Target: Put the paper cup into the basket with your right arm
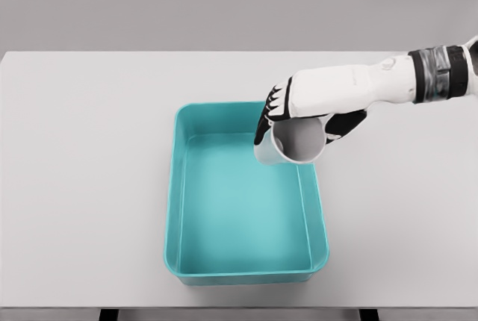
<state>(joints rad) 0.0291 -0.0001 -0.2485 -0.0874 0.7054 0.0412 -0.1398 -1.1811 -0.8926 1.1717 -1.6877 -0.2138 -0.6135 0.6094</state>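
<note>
Right hand (310, 112) fingers clamp the paper cup (293, 144) (tipped, mouth toward camera) over the basket (173, 216)

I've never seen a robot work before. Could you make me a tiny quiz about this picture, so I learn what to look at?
1. True or false: the cup already rests on the basket floor.
2. Which hand holds the cup? A) left B) right C) neither
3. Fill in: the cup's open mouth is tipped toward the ____.

Key:
1. False. The right hand holds it up over the basket's far right corner, fingers wrapped around it.
2. B. Its arm comes in from the picture's right; no left arm shows.
3. Camera. You can see into the cup, so it is tilted, not upright.
</note>
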